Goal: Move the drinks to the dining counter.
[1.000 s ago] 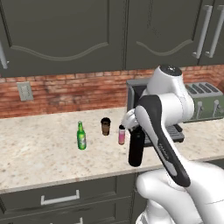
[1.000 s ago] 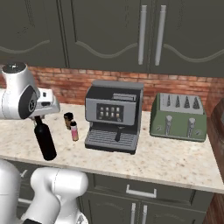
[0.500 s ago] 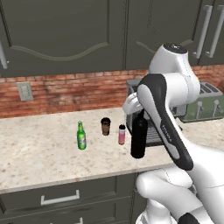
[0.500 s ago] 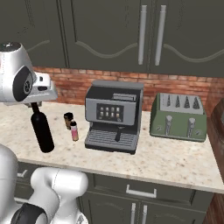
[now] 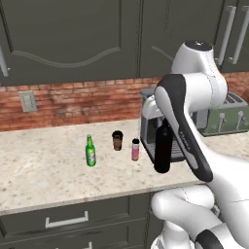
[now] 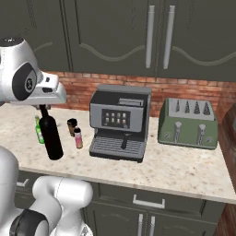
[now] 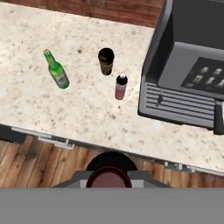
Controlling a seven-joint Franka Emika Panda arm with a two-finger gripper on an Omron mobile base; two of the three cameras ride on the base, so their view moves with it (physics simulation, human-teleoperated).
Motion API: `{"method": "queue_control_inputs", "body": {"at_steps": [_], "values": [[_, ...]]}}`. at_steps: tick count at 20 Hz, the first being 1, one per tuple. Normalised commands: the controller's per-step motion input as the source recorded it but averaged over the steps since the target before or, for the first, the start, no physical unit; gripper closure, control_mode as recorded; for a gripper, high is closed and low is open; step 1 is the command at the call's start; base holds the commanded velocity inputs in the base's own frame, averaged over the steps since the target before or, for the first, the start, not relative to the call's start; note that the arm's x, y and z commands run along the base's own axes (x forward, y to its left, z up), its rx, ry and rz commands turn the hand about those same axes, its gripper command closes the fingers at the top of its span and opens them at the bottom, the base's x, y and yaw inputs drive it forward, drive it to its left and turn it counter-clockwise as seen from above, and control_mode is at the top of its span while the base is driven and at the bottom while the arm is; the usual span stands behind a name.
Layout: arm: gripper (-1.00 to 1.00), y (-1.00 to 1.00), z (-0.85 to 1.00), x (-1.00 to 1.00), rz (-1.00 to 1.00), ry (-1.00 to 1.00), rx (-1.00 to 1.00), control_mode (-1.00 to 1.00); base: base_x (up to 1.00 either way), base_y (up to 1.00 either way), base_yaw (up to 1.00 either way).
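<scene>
One wine bottle (image 6: 50, 138) — higher, nearer counter edge

Even, soft rendered light, faint shadows, slightly coarse but sharp.

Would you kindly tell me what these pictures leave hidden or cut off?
- Wine bottle: left base view, its neck is behind the white arm.
- Claw's grip on that neck: right base view, covered by the hand's white housing.
- Toaster: left base view, partly behind the arm.
- Coffee machine: hand view, cut off by the right edge.
</scene>
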Motion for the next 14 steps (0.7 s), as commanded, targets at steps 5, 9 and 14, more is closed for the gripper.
{"method": "queue_control_inputs", "body": {"at_steps": [5,9,14], "values": [[1.0,-0.32,0.02,0.0,-0.13,0.0,0.0,-1.0,0.0,0.0,0.0],[1.0,-0.07,0.01,0.0,-0.01,0.0,0.0,-1.0,0.0,0.0,0.0],[1.0,0.0,0.0,0.0,0.0,0.0,0.0,1.0,-0.32,0.0,0.03]]}}
